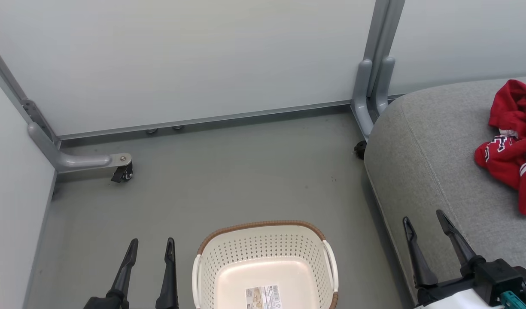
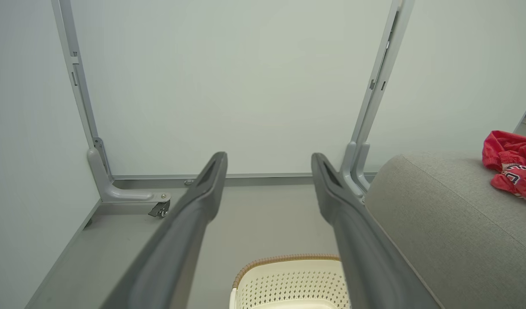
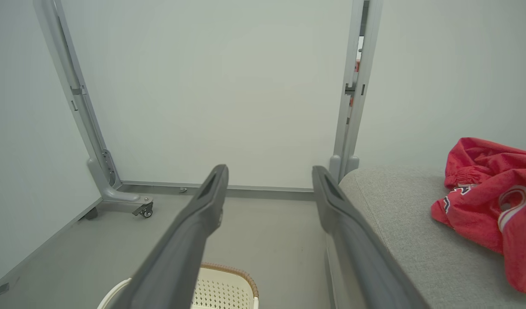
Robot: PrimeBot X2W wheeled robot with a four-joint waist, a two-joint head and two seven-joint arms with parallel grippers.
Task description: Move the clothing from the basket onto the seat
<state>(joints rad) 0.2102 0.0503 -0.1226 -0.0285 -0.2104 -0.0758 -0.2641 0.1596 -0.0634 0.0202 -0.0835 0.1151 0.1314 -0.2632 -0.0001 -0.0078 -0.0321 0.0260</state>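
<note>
The red clothing [image 1: 514, 143] with white panels and a printed emblem lies crumpled on the grey seat [image 1: 430, 163] at the right; it also shows as red clothing [image 3: 490, 201] and clothing [image 2: 509, 169] in the wrist views. The cream basket [image 1: 267, 257] with a brown rim stands on the floor at the bottom centre, holding nothing but its paper label [image 1: 263, 297]. My left gripper [image 1: 151, 249] is open just left of the basket. My right gripper [image 1: 424, 219] is open over the seat's front-left edge, apart from the clothing.
Pale partition panels [image 1: 181, 56] close off the back and left, on grey metal feet with castors [image 1: 123, 171]. A grey post [image 1: 374, 86] stands at the seat's back corner. Grey floor [image 1: 228, 171] lies between basket and panels.
</note>
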